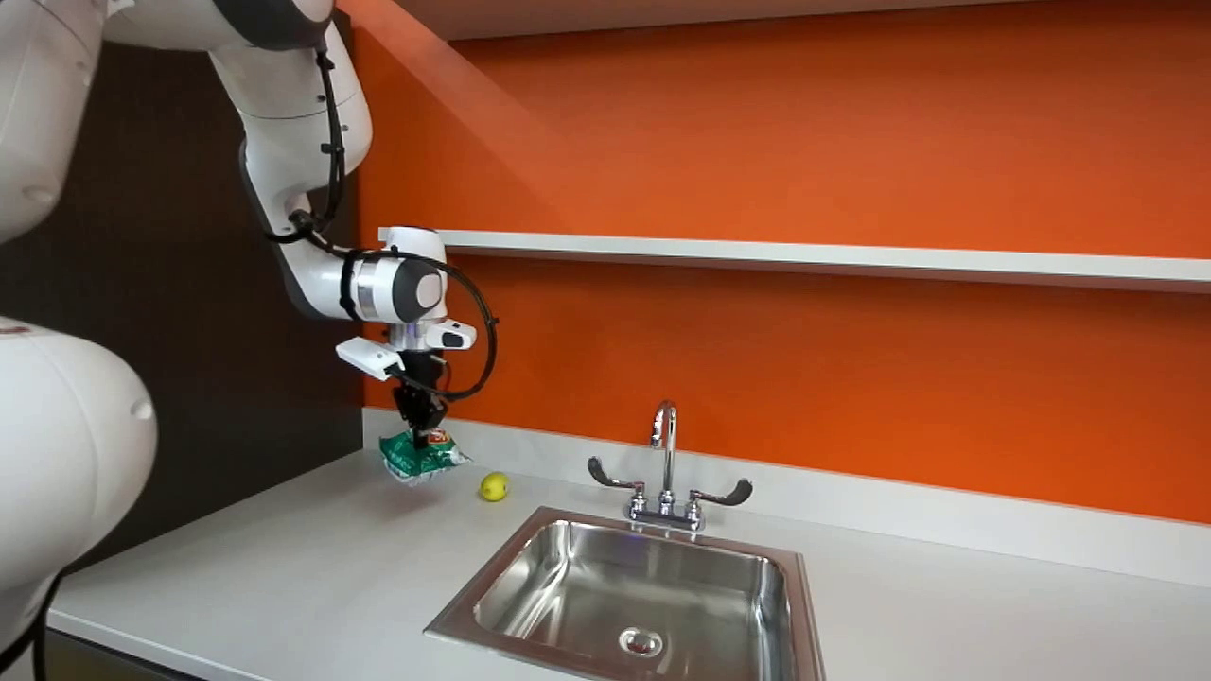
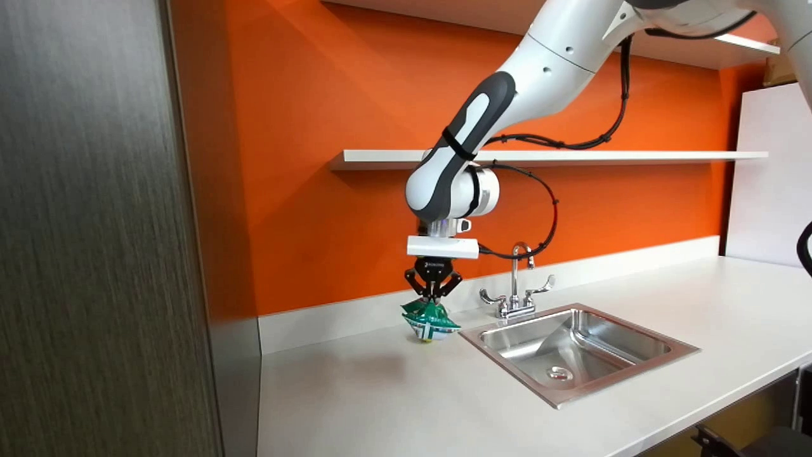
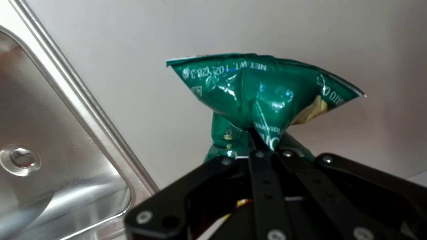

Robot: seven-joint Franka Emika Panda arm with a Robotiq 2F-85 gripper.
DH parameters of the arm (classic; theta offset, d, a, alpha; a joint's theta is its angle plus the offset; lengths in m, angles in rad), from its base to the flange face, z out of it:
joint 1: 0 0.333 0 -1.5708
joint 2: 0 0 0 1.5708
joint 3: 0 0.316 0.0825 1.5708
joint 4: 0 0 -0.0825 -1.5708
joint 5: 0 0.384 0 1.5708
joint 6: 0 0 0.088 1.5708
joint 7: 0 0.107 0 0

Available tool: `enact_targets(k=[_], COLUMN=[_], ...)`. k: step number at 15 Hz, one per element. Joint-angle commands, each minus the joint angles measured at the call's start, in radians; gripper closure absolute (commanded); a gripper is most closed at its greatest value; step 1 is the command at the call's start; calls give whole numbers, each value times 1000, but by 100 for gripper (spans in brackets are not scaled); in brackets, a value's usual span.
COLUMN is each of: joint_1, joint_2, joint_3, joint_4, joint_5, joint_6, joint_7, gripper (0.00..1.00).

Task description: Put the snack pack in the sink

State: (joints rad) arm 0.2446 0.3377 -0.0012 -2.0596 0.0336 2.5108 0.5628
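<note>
Green snack pack (image 3: 227, 90), pinched in the gripper (image 2: 432, 298), flares toward the wrist view's top, long axis unclear.

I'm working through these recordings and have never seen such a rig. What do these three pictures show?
The machine is a single white robot arm, ending in a black, two-fingered tool. Two pictures come from cameras standing outside the robot; the third comes from a camera on its wrist, looking past the tool toward the counter. The tool is closed on a green snack pack, which it holds above the counter. What looks like a lemon lies on the counter, and a metal sink with a faucet is set into it. The pack is not yet in the sink.
</note>
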Motion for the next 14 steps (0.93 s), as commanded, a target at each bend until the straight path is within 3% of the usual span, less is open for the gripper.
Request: enact_targets(k=[1, 7, 14], joint_1=[-23, -89, -212], joint_2=[-69, -155, -236], joint_3=[-24, -84, -153], joint_4=[-59, -154, -275], joint_5=[-24, -31, -44], joint_6=[-14, 4, 54], joint_7=[17, 12, -2], gripper=[100, 100, 100])
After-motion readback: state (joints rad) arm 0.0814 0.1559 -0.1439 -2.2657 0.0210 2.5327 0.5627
